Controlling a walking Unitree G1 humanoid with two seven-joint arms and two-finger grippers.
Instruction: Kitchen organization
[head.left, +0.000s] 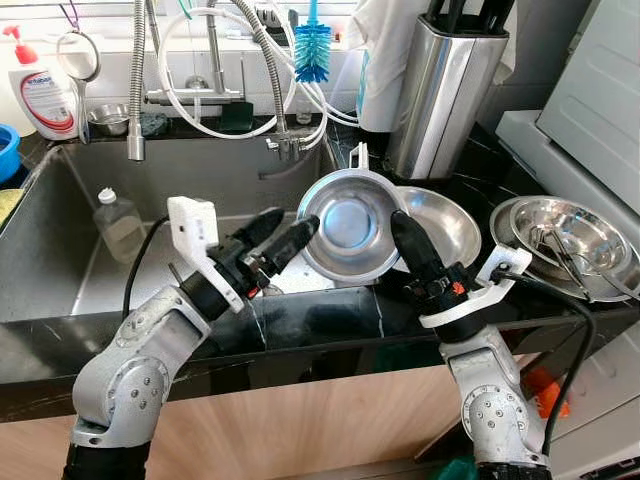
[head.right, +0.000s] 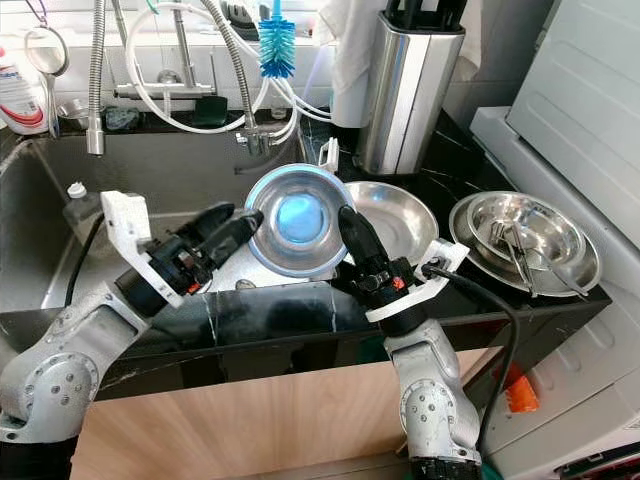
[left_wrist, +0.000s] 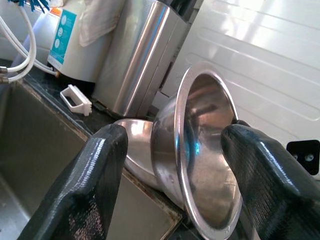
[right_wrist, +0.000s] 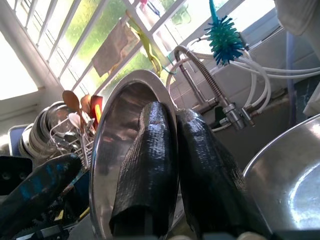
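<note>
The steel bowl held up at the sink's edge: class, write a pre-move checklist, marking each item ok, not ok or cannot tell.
1. Right gripper pinches the steel bowl's rim, one finger inside, one outside: ok.
2. Left gripper has the bowl between its fingers: ok, open around the rim.
3. Left fingers touching the metal: cannot tell.
4. Bowl empty: ok, its inside shows bare.
5. Bowl level: not ok, tipped on edge, opening facing the robot.
6. Second bowl resting on the counter behind: ok.
</note>
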